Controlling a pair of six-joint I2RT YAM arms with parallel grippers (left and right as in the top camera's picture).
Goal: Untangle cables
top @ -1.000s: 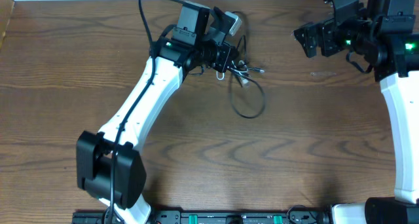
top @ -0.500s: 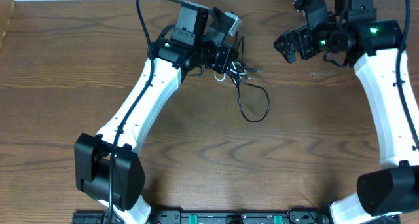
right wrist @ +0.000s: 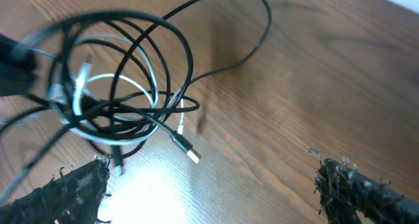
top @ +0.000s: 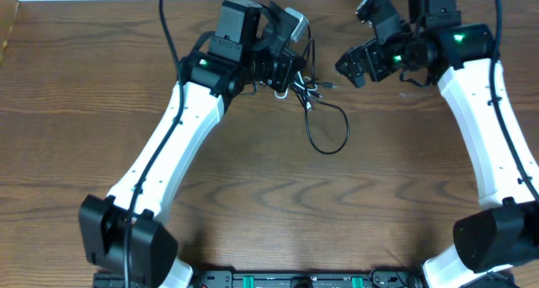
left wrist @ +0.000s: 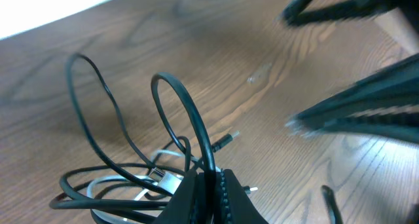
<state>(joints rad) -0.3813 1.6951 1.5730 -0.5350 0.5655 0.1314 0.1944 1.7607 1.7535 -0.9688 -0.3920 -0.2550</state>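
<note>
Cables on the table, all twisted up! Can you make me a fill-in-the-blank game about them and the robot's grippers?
1. The left gripper is shut on a ____ strand of the cables.
2. The right gripper is ____ and holds nothing.
3. Besides the black strands, the tangle holds a ____ one.

Missing words: black; open; white.
</note>
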